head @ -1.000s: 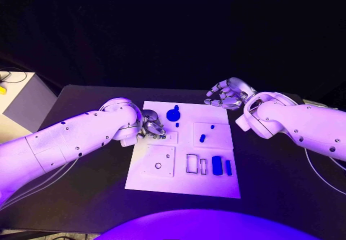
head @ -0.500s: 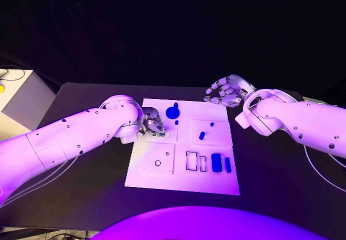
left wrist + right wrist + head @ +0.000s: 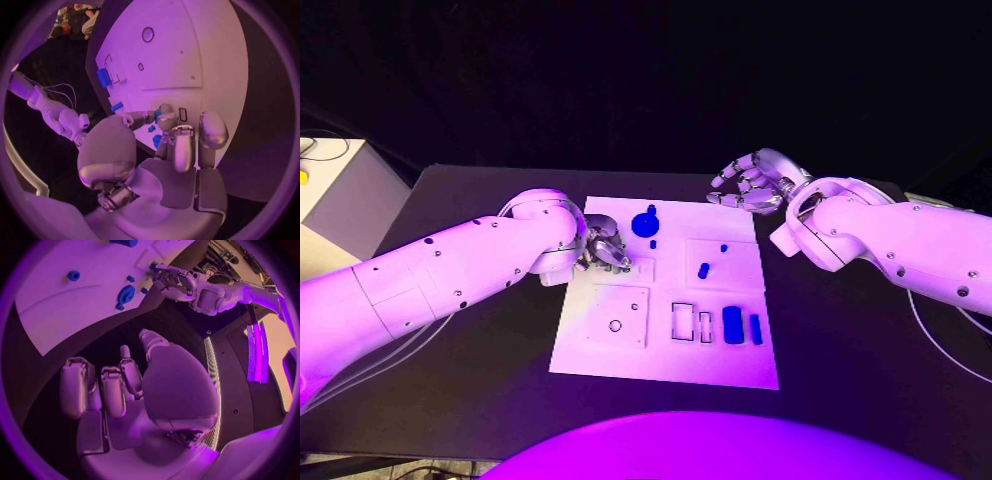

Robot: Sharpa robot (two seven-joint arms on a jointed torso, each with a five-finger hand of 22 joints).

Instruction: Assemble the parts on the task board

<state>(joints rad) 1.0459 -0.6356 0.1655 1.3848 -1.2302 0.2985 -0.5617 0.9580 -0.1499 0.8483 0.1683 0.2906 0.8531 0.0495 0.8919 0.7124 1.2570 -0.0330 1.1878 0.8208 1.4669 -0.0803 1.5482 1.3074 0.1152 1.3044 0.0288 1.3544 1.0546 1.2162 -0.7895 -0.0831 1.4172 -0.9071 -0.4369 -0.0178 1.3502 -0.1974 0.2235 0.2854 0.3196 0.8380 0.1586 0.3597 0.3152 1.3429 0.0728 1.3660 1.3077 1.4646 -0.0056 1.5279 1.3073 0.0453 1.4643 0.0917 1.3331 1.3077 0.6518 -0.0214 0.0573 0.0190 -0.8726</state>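
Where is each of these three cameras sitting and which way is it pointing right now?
Head view: on the robot's head, looking down at the black table and white task board; both arms come in, left hand, right hand.
Left wrist view: behind the left hand, facing the board; its palm and fingers show.
Right wrist view: behind the right hand, above the table, facing the board and the left hand.
All three share the board; the round blue part shows in the head and right wrist views.
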